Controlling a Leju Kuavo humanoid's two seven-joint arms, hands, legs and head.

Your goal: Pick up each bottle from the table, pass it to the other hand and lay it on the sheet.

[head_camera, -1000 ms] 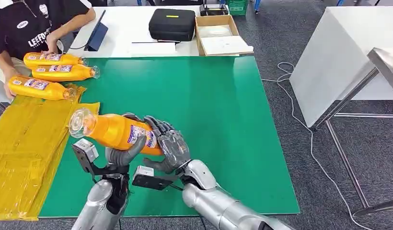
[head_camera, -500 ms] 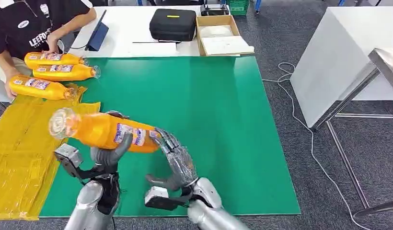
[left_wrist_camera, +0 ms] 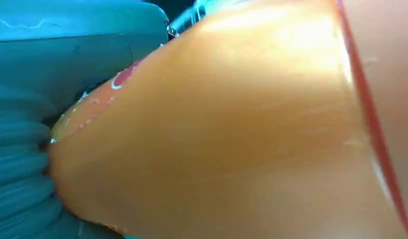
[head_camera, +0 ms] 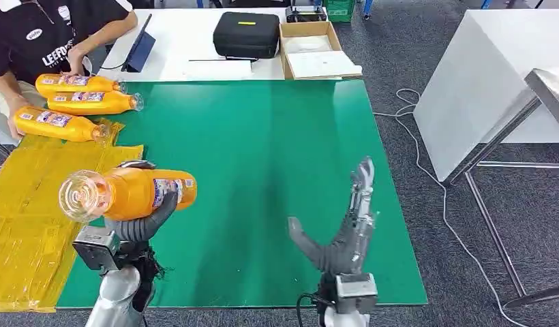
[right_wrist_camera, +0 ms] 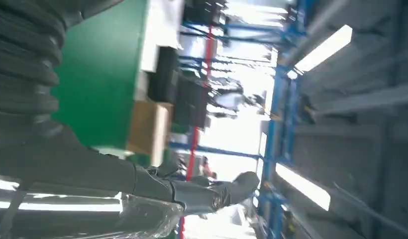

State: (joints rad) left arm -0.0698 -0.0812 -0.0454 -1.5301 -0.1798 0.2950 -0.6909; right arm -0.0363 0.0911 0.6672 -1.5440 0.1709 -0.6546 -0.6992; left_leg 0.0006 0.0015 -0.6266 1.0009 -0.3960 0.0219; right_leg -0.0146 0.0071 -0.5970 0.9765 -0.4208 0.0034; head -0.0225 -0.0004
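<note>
Head view: left hand (head_camera: 137, 228) grasps orange bottle (head_camera: 127, 193) lying sideways, raised above green surface (head_camera: 277, 157), just beside yellow sheet (head_camera: 31, 197). Right hand (head_camera: 341, 238) released, fingers spread, upright over surface. Three bottles (head_camera: 76, 102) lie at sheet's far end near person (head_camera: 38, 34).

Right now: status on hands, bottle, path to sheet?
Left hand grips orange bottle, off the table. Right hand open, fingers up. Yellow sheet beside the left hand; nothing in between.
</note>
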